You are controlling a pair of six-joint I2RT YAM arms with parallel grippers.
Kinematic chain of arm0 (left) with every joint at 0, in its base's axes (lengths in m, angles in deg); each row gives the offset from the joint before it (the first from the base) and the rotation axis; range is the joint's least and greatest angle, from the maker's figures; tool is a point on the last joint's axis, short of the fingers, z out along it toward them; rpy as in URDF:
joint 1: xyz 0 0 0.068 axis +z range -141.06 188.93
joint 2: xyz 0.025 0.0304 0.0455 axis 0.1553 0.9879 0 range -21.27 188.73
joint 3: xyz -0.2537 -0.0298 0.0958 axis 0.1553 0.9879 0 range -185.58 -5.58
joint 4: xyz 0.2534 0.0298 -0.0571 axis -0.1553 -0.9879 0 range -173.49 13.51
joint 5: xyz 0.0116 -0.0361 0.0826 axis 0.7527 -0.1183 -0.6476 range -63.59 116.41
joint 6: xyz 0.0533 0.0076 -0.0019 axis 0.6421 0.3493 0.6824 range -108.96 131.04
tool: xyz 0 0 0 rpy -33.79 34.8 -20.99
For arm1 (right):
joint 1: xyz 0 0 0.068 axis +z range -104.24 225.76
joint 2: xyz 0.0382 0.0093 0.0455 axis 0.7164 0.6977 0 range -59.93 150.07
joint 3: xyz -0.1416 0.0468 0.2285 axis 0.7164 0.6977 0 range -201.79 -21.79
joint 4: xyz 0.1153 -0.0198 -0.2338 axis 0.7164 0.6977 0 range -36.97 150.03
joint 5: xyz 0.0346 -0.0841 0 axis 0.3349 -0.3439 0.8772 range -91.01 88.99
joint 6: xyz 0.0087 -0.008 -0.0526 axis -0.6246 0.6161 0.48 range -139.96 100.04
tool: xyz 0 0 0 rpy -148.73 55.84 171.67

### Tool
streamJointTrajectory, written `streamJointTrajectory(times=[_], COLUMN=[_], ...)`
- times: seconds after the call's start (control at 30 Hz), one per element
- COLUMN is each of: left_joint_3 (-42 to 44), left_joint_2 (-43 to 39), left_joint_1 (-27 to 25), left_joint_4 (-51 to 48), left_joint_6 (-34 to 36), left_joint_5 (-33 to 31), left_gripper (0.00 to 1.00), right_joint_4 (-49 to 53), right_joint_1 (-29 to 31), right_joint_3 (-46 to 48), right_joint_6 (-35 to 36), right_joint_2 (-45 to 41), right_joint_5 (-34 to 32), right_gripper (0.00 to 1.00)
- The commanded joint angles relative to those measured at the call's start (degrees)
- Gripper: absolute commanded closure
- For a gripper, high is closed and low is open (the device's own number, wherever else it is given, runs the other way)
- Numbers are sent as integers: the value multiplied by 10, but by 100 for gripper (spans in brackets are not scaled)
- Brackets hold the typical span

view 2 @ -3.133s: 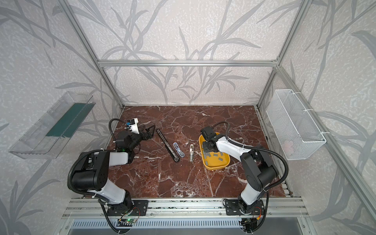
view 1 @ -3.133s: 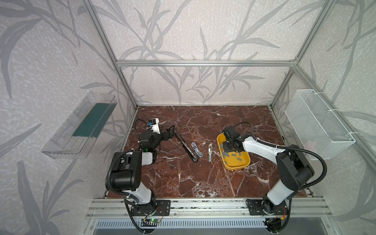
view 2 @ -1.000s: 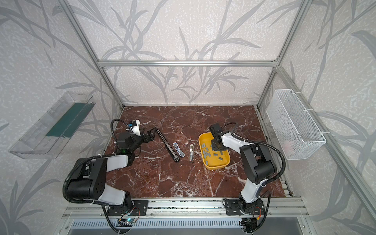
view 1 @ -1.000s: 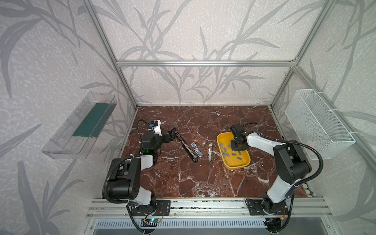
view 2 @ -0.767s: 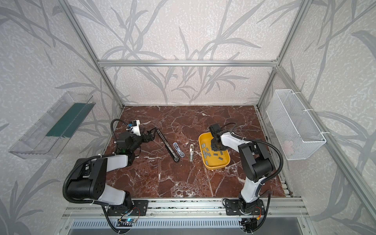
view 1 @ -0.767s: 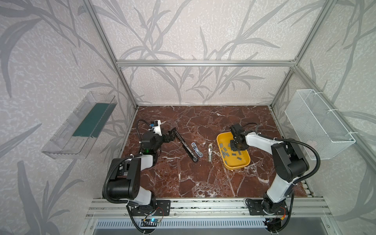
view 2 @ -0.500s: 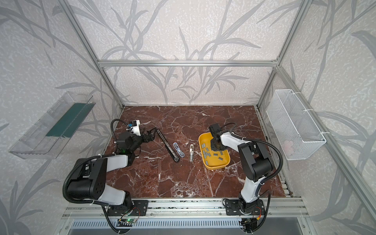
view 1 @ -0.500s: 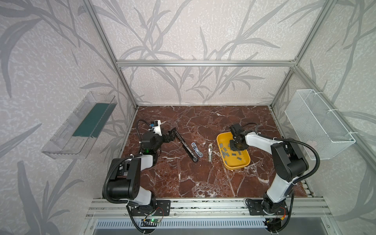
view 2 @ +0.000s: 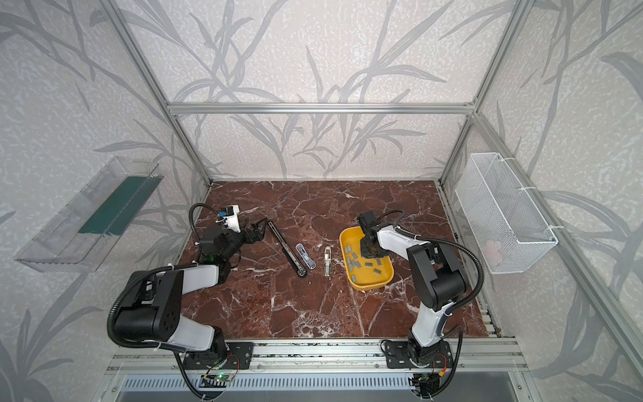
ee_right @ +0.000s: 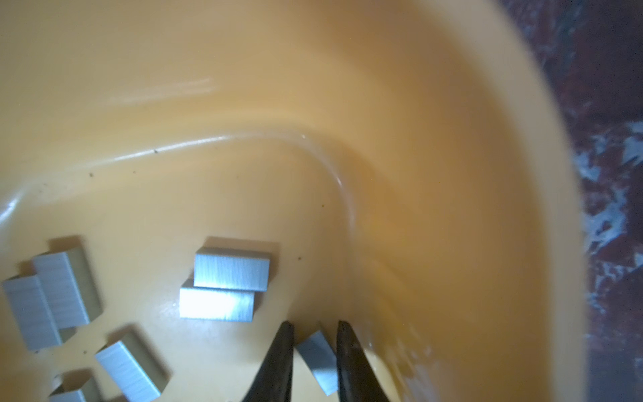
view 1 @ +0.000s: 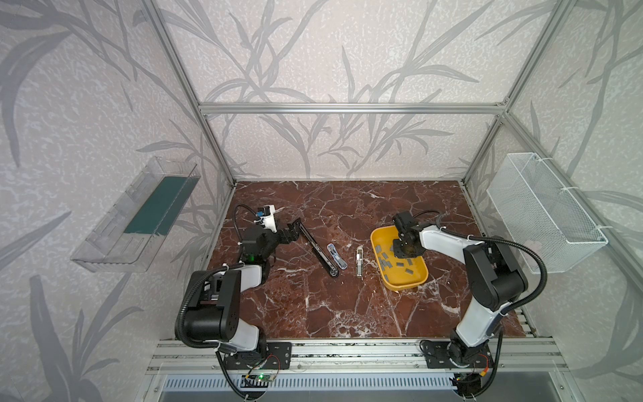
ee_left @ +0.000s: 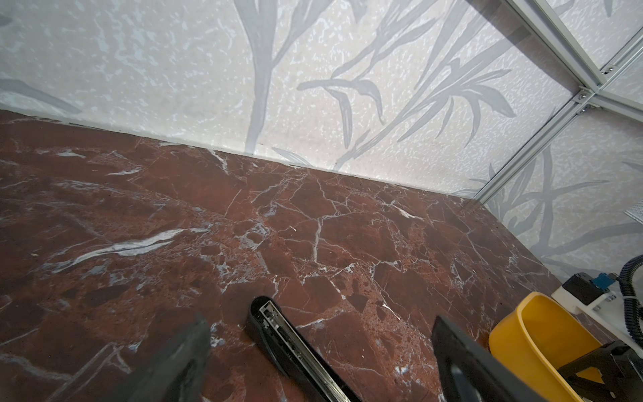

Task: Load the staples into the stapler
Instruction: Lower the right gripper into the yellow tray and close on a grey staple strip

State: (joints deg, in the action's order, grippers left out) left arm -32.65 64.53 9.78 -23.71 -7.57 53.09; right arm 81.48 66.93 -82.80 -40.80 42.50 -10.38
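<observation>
The stapler [view 1: 318,249] is long and black, lying opened flat on the marble floor in both top views. Its loading channel end [ee_left: 278,334] lies below and just ahead of my open left gripper [ee_left: 320,344], which touches nothing. Several grey staples [view 1: 384,259] lie in the yellow tray [view 1: 414,282]. My right gripper [ee_right: 315,334] reaches down into the tray's far part, part open with one staple strip [ee_right: 318,358] between its black fingertips. Other staples [ee_right: 231,268] lie loose beside it.
A small blue-and-clear stapler [view 1: 336,251] and a small silver one [view 1: 359,260] lie between the black stapler and the tray. A clear bin [view 1: 139,222] hangs on the left wall and a white wire basket [view 1: 542,212] on the right wall.
My right gripper has lowered its jaws around a staple strip inside the tray. The left arm and the staplers have not moved.
</observation>
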Motion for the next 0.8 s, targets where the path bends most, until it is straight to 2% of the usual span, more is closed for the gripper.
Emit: streamJointTrajectory(times=[0.0, 0.27, 0.4, 0.53, 0.77], left_joint_3=[-5, -5, -4, -4, -4], left_joint_2=[0, 1, 1, 2, 2], left_joint_1=[-2, -1, -2, -2, -2], left_joint_4=[22, 25, 25, 26, 27], left_joint_6=[2, 1, 1, 0, 0], left_joint_5=[7, 8, 9, 9, 9], left_gripper=[1, 1, 1, 1, 1], right_joint_4=[12, 21, 24, 23, 17], right_joint_1=[-14, -21, -21, -21, -21], right_joint_3=[4, -17, -15, 0, 19], right_joint_6=[-11, -13, -12, -12, -14], right_joint_2=[4, 10, 8, -4, -10], right_joint_5=[10, 30, 33, 36, 38], right_gripper=[77, 87, 86, 81, 80])
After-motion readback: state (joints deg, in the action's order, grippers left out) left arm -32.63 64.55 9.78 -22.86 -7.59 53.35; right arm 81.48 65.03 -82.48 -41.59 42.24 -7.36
